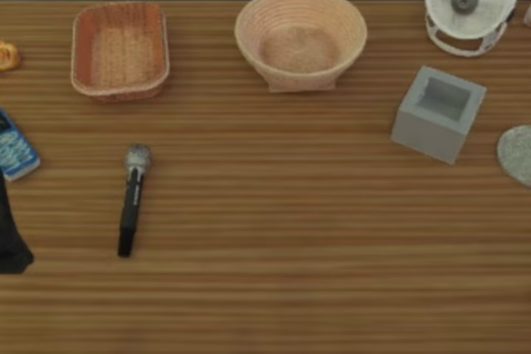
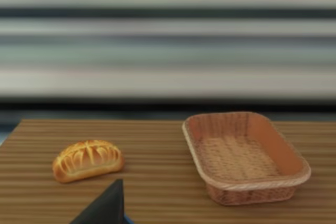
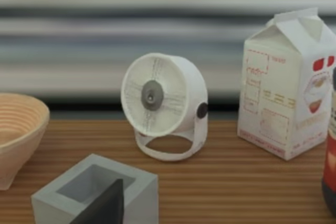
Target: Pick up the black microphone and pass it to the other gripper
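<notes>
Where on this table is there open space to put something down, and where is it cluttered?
Free: the wide stretch from the black microphone across to below the grey square box, plus the whole near edge. Crowded: the far edge with rectangular basket, round basket and white fan.

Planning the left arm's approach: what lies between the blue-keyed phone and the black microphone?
Only bare table. In the top view nothing sits between the phone and the black microphone.
</notes>
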### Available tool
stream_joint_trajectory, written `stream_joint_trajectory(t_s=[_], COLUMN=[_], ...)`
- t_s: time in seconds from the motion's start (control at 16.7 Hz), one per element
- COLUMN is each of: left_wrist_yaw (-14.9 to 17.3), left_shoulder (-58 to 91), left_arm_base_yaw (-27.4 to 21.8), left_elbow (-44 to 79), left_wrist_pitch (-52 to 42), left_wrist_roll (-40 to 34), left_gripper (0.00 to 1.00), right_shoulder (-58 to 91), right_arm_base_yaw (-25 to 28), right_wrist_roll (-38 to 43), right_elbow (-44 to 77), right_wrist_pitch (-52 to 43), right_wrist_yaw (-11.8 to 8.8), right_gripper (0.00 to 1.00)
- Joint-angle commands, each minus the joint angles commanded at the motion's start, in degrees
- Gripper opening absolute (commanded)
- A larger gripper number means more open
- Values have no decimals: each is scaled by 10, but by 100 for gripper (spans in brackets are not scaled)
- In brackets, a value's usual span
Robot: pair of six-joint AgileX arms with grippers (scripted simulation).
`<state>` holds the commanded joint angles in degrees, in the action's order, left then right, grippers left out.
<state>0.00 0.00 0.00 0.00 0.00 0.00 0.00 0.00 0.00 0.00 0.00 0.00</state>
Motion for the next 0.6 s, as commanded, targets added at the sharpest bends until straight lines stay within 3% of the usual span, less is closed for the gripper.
stream_joint_trajectory(t_s=[0.3,0.6], left_wrist_yaw=[3,2], left_shoulder=[36,215], left_arm_base_yaw=[-11,-48], left_elbow=[30,161], left_wrist_pitch=[-21,-116], left_wrist_roll=[-7,-36], left_gripper=[100,100], right_shoulder=[0,0], right_arm_base_yaw=[0,0], right_wrist_roll=[0,0], right_elbow=[0,0], right_wrist_pitch=[0,0], right_wrist_yaw=[0,0], right_gripper=[100,100])
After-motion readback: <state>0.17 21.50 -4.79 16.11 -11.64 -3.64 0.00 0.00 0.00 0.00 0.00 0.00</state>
